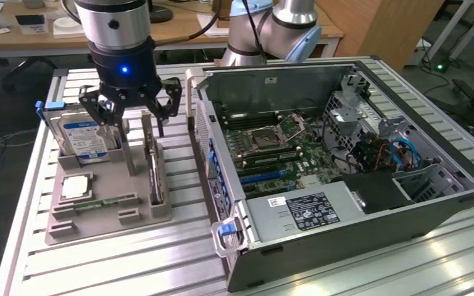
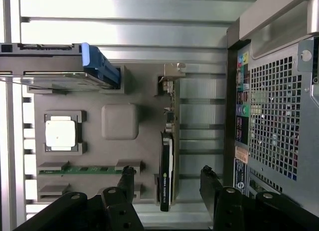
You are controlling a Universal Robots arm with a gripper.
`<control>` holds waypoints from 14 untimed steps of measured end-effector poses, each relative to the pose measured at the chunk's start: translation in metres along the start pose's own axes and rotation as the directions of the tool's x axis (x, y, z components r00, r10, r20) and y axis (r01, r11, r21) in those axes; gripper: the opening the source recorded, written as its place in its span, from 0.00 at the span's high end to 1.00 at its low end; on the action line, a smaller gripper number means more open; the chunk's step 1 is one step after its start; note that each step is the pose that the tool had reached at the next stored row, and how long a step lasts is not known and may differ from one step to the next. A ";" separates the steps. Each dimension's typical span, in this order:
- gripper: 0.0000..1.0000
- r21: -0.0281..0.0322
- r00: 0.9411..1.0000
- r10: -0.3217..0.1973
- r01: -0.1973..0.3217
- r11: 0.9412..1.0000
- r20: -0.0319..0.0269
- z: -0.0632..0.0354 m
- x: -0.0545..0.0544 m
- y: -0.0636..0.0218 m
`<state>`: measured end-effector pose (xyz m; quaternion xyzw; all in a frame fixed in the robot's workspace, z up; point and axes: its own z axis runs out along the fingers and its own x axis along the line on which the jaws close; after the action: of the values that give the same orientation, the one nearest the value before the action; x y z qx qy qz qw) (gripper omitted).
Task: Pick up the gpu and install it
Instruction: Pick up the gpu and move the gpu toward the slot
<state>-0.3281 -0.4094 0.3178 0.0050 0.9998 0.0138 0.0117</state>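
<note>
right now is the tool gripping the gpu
No, the tool is open and straddles the gpu with a gap on each side, while the card stands on edge in the grey holder.

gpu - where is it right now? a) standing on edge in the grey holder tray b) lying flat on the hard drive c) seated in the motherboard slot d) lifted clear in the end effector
a: the gpu stands on edge in the grey holder tray, outside the computer case, the open end effector over it.
</note>
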 end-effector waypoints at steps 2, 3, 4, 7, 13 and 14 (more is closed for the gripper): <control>0.35 0.000 1.000 0.000 0.000 1.000 0.000 0.0001 0.000 0.0000; 0.35 0.000 1.000 0.000 0.000 1.000 0.000 0.0005 0.000 0.0000; 0.35 0.000 1.000 0.000 0.000 1.000 0.000 0.0011 0.000 0.0000; 0.35 0.001 1.000 0.001 -0.001 1.000 0.000 0.0029 0.000 -0.0001; 0.35 0.002 1.000 0.004 -0.004 1.000 0.000 0.0044 0.000 -0.0002; 0.35 0.002 1.000 0.004 -0.004 1.000 0.000 0.0048 0.000 -0.0002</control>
<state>-0.3281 -0.4095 0.3131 0.0071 0.9998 0.0129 0.0119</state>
